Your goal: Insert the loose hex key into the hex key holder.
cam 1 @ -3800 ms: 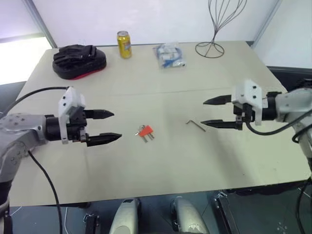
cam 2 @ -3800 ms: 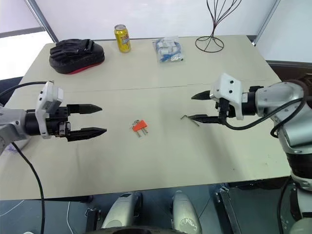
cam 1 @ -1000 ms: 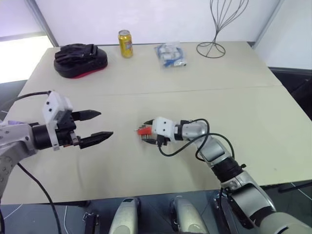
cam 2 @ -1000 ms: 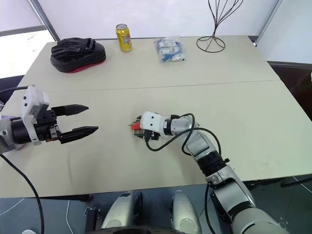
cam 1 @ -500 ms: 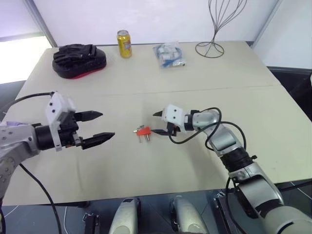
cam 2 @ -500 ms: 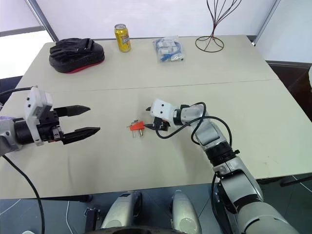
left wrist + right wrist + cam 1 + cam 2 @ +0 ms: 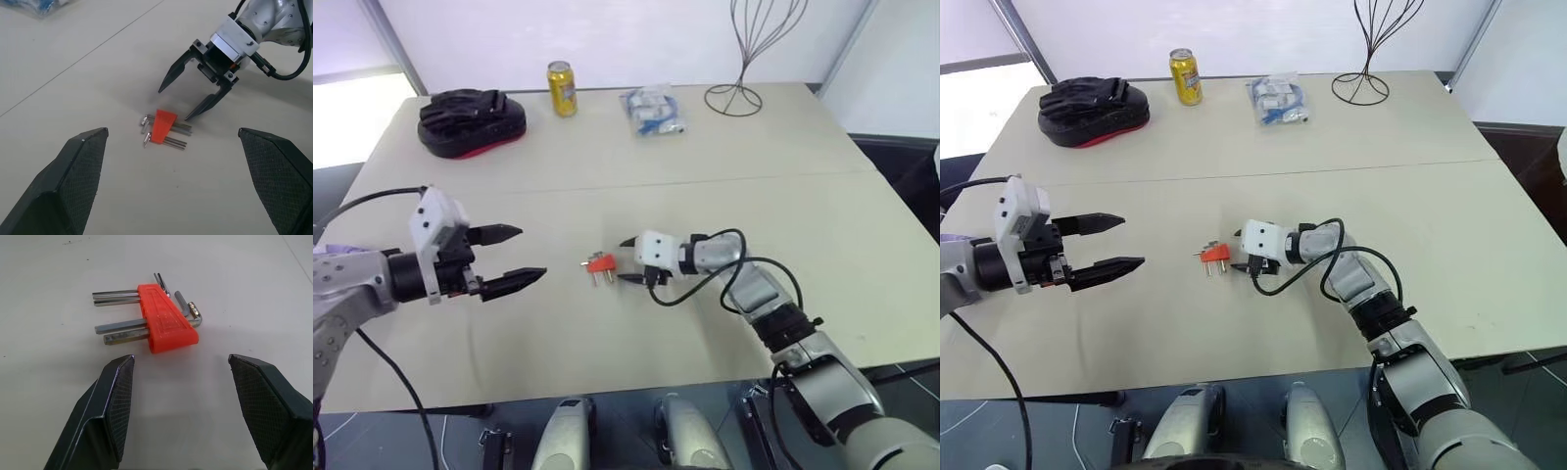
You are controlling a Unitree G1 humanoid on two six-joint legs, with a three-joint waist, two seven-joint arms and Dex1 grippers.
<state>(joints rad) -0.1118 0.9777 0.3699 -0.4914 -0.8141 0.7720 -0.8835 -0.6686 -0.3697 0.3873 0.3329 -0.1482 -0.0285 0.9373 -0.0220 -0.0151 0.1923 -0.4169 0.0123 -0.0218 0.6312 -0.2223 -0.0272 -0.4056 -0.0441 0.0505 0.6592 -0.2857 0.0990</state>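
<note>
- Left eye view: the right gripper has backed off from the hex key holder, which it was pressed against a second ago. It now stands just beside the holder on the table, not touching it, its fingers moderately apart and empty.
- The loose hex key no longer lies where it did a few seconds ago, to the right of the holder. No separate key shows on the bare table.
- The left gripper hovers well to the left of the holder, unmoved, fingers wide and empty.
- Left wrist view: the red holder lies flat, with steel keys projecting from both of its long sides. The right gripper's tips point at it with a clear gap.
- Right wrist view: four straight shanks leave one side of the holder and bent ends show at the other. Which of them is the loose key cannot be told.
- Judgement: insertion appears done. How firmly the key is seated is unconfirmed.
- Other containers: a clear bag of blue-and-white items and an upright can sit at the far edge.
</note>
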